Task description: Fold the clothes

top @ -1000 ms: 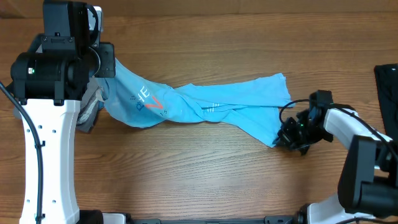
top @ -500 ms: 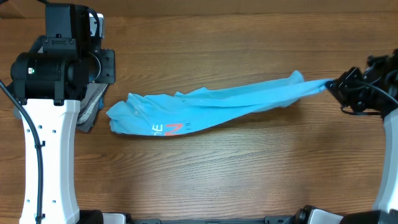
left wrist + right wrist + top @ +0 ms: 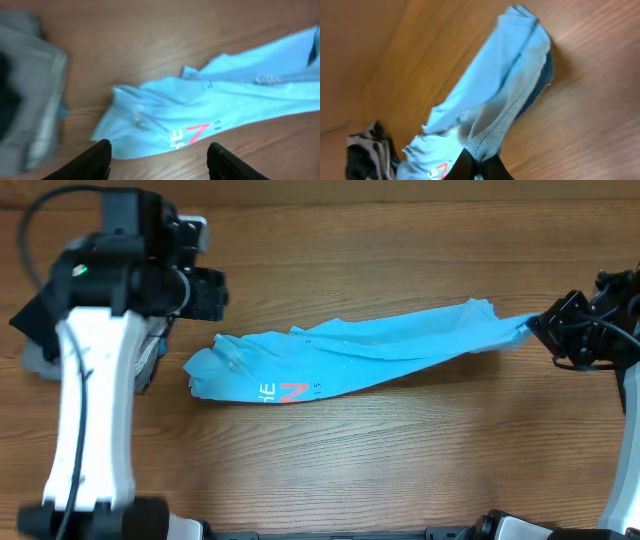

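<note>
One broad brown wood-grain surface [image 3: 400, 470] carries everything. Over its left side stands the white and black left arm [image 3: 90, 380], and the right arm [image 3: 628, 395] comes in at the right edge.

Between them a light sky-blue T-shirt of soft cloth [image 3: 360, 355] lies bunched into a long, rumpled band. It runs from a wide crumpled end at left of centre, rising slightly towards the far right, where it narrows to a point. To the left of the shirt, partly under the left arm and apart from the blue cloth, sits a heap of grey and black garments [image 3: 150, 360]. The left wrist view shows it only as a blur at the frame's left edge.

At the shirt's narrow end the right gripper [image 3: 545, 330] is pressed together on the cloth. From the right wrist, its dark fingers pinch a ribbed blue edge, and the rest of the shirt trails away across the wood.

Near the wide end the left gripper [image 3: 160, 160] hangs above the surface with its fingers spread wide, nothing between them, and the shirt below.

White and orange-red lettering [image 3: 285, 391] shows along the near edge of the wide end.
</note>
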